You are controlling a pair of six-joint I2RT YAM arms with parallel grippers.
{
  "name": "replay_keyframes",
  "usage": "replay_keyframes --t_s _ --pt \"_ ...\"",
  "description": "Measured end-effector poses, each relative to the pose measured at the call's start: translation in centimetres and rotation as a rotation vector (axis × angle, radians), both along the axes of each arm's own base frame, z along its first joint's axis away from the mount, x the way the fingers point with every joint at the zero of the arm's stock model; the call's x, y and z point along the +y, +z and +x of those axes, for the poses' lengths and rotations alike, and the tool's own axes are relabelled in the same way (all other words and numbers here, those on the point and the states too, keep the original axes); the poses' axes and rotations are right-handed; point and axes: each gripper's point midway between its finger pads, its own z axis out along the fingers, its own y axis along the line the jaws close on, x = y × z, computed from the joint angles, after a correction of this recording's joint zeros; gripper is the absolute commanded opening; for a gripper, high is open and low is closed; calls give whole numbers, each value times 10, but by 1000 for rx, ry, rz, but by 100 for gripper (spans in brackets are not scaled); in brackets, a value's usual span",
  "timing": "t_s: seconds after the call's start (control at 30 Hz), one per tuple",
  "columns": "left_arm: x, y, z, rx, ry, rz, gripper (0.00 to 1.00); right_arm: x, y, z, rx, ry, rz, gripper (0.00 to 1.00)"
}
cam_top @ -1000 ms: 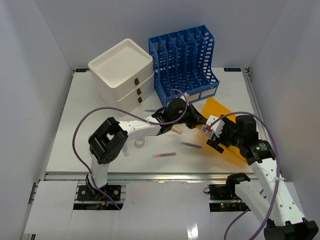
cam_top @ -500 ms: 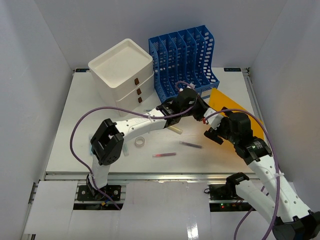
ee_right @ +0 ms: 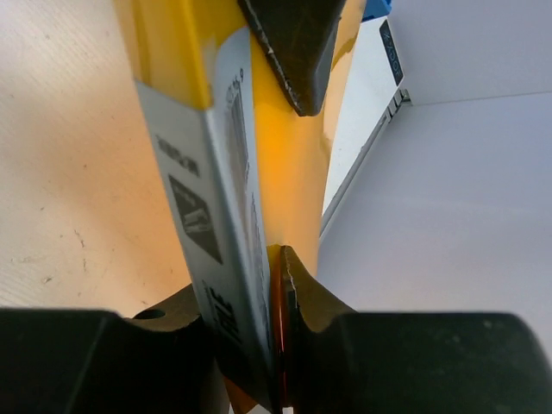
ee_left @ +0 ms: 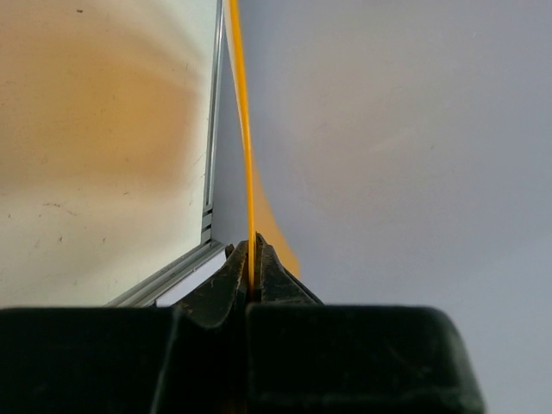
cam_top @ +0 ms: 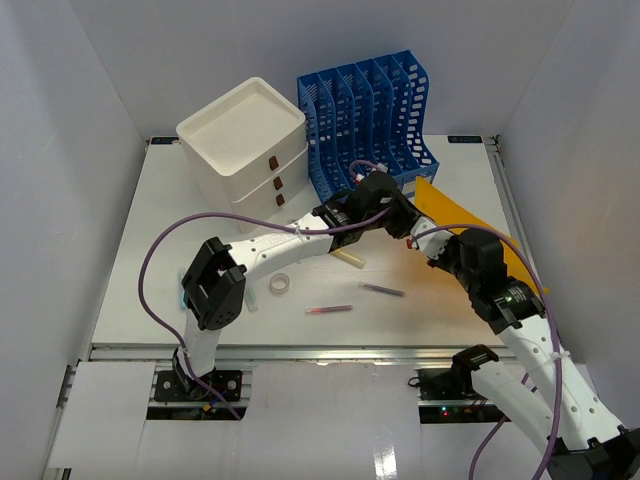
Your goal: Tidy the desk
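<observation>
A yellow-orange folder (cam_top: 470,225) is held up on edge above the right part of the white desk (cam_top: 140,260). My left gripper (cam_top: 395,205) is shut on the folder's thin edge, seen edge-on in the left wrist view (ee_left: 244,129) between the closed jaws of the gripper (ee_left: 251,248). My right gripper (cam_top: 418,238) is shut on the same folder just below, clamping its yellow sheet and grey label strip (ee_right: 216,172) in the jaws (ee_right: 278,257). The left gripper's finger (ee_right: 293,43) shows at the top of the right wrist view.
A blue file rack (cam_top: 370,110) stands at the back, with a white drawer box (cam_top: 245,140) to its left. On the desk lie a tape roll (cam_top: 280,284), a red pen (cam_top: 328,310), a purple pen (cam_top: 382,290) and a cream marker (cam_top: 348,260).
</observation>
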Motion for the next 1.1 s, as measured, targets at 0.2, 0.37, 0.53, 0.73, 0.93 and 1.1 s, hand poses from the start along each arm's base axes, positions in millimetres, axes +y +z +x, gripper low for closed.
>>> replay_keyframes --t_s 0.2,0.37,0.53,0.73,0.93,1.1 --pt "-1 2 -4 -7 -18 14 66 0 3 -8 24 29 -12 9" --pt "-2 27 -2 -95 -37 3 88 5 23 -17 28 51 43 8" --pt "11 66 4 -241 -30 4 91 15 61 -20 -42 108 105 8" --pt "49 136 13 -442 25 17 94 28 94 -22 -104 169 174 8" --pt "129 226 22 -670 239 38 94 45 92 -18 -56 233 206 8" --pt "214 270 -6 -811 407 29 94 62 87 1 -5 253 244 8"
